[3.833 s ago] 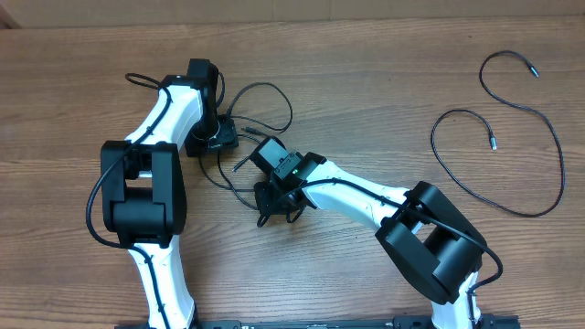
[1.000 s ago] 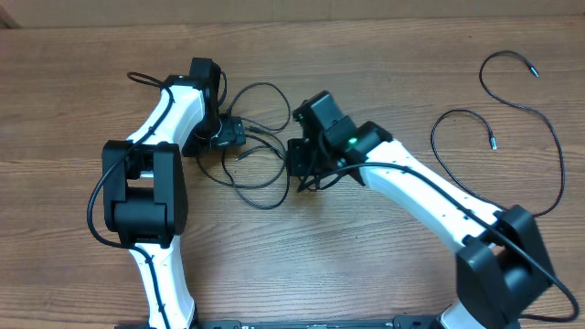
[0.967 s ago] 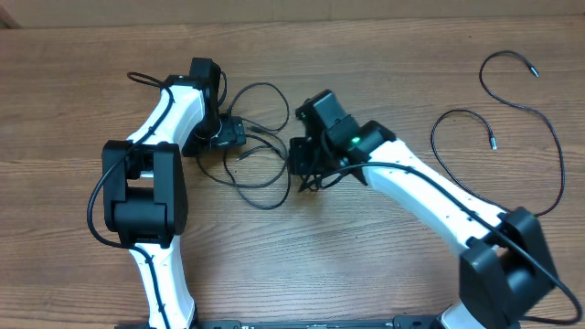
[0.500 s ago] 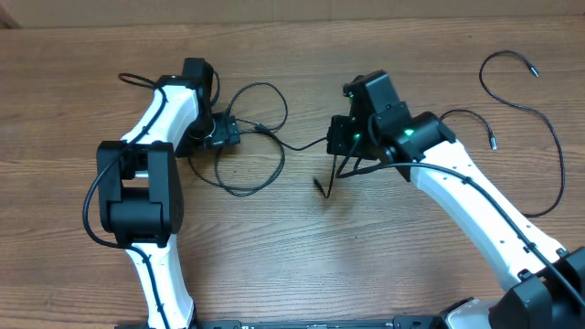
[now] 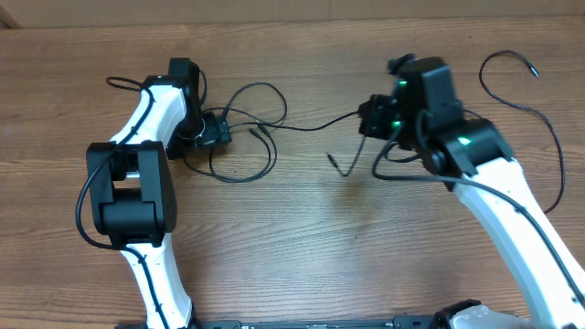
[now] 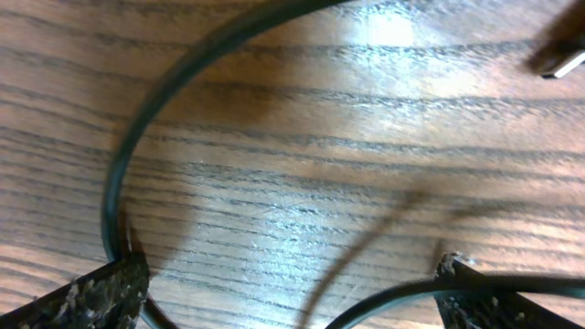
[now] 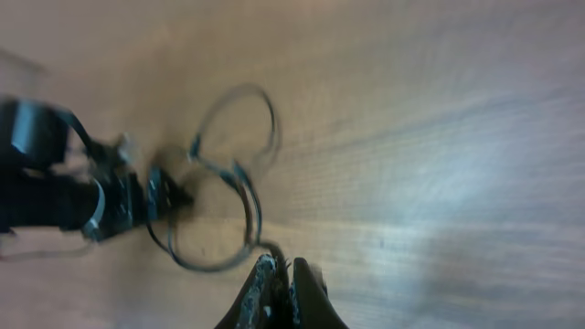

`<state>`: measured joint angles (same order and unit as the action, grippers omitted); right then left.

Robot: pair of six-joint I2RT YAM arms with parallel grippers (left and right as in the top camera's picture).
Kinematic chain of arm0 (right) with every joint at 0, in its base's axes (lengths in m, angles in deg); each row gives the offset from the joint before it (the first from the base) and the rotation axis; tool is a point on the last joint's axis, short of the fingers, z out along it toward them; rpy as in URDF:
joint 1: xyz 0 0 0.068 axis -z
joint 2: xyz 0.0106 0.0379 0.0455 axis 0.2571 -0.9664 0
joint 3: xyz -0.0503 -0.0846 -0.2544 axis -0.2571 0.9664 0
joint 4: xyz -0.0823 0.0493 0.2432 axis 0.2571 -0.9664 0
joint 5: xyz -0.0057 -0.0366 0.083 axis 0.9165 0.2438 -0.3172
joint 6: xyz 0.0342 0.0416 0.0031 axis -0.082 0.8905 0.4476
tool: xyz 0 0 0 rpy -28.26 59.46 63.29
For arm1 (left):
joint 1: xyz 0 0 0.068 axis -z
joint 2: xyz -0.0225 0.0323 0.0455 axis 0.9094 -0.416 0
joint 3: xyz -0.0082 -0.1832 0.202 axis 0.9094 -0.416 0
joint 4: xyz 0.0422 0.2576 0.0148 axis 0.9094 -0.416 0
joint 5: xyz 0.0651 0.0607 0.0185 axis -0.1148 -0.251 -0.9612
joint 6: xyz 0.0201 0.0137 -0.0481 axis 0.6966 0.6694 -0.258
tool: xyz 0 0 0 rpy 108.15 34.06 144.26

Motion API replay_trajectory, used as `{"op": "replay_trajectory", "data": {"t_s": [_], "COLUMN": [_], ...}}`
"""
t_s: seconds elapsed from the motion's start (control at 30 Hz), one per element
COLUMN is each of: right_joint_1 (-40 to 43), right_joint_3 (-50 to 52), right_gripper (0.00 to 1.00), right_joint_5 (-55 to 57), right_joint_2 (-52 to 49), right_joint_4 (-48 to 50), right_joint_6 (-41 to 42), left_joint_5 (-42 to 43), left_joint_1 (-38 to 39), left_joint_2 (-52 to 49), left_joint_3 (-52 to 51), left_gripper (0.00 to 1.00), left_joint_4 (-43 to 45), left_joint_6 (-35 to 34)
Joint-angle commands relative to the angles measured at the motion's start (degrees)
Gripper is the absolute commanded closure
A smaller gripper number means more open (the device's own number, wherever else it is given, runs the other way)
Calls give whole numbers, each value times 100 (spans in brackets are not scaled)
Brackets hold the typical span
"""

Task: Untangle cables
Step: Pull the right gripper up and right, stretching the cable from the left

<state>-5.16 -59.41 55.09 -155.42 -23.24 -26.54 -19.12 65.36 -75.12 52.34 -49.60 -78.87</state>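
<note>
Right pincer (image 5: 373,128) clamped shut on a thin black cable (image 5: 311,128), right of centre. That cable runs left to the tangled loops (image 5: 247,179) lying on the counter (image 5: 292,247) at the left pincer (image 6: 288,292), which stands wide apart astride one loop, gripping nothing. Risk: with nothing pinning the loops, a pull to the right could drag the whole tangle along or cinch it tighter, and the thin cable might slip free.

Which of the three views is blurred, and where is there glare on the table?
Right wrist view: blurred all over, the cable smeared, a pale sheen on the table at lower right. Left wrist view: fairly sharp, one bright glare patch near the top edge. Overhead view: sharp, evenly lit, no strong glare.
</note>
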Motion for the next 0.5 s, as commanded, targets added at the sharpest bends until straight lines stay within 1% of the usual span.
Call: {"op": "replay_trajectory", "data": {"t_s": [0.0,0.17,0.2,0.23,0.37,0.4,0.43,0.47], "right_joint_1": [199,376,404,407,400,400,400,400], "right_joint_3": [-129,-127,-127,-127,-120,-120,-114,-114], "right_gripper": [96,96,96,96,96,96,96,96], "right_joint_5": [380,527,542,544,518,496,439,398], "right_joint_2": [557,881,887,885,833,813,785,772], "right_joint_4": [131,260,254,229,96,70,28,7], "right_joint_6": [-57,-55,-55,-55,-33,-33,-33,-31], "left_joint_5": [1384,3783,4264,4415,4319,4162,3613,3331], "left_joint_1": [-85,-85,-96,-103,-107,-107,-105,-105], "left_joint_2": [-286,-66,48,142,459,509,586,592], "left_joint_3": [-160,66,157,216,328,328,328,328], "left_gripper": [0,0,0,1,0,0,0,0], "left_joint_4": [48,-103,-181,-192,-170,-155,-153,-157], "left_joint_6": [708,2188,2417,2428,2354,2304,2087,1974]}}
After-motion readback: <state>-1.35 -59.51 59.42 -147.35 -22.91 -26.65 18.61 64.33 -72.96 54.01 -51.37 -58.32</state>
